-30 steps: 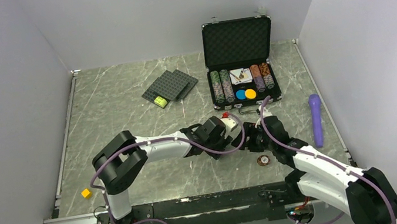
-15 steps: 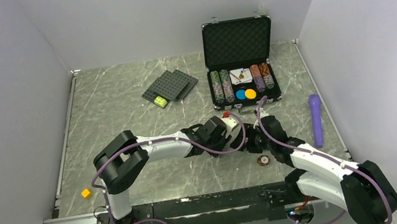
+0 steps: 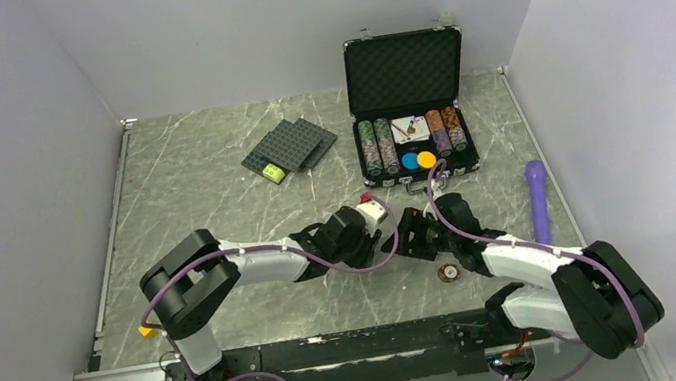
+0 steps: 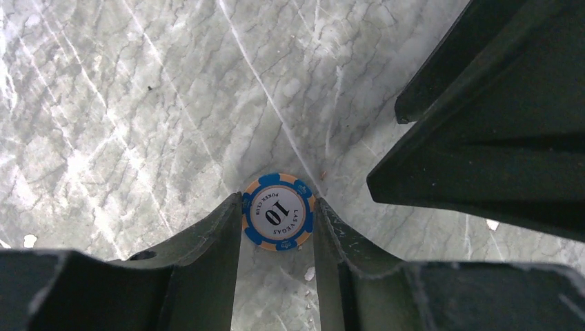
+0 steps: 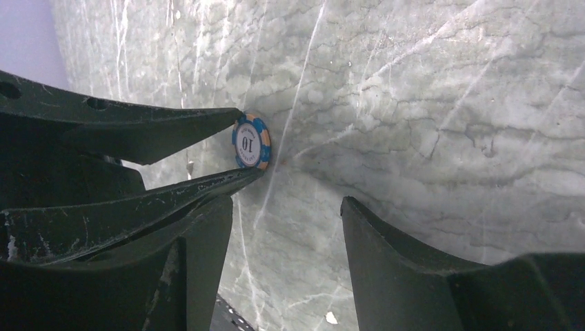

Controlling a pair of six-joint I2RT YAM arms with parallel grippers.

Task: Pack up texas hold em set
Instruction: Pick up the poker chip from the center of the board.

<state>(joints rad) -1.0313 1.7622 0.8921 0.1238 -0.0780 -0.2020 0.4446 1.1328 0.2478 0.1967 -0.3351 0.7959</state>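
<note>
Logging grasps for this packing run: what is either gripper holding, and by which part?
The left gripper pinches a blue-and-orange poker chip by opposite sides of its rim. The right gripper is open, holding nothing.

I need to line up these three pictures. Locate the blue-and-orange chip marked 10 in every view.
Top external: not visible; it is hidden where the left pincer meets the right pincer.
Left wrist: the 10 chip sits low centre, its face to the camera, clamped between that pincer's fingers.
Right wrist: the 10 chip is upper left, pinched between dark fingers entering from the left.
Shared landmark: the left pincer gripping it.
</note>
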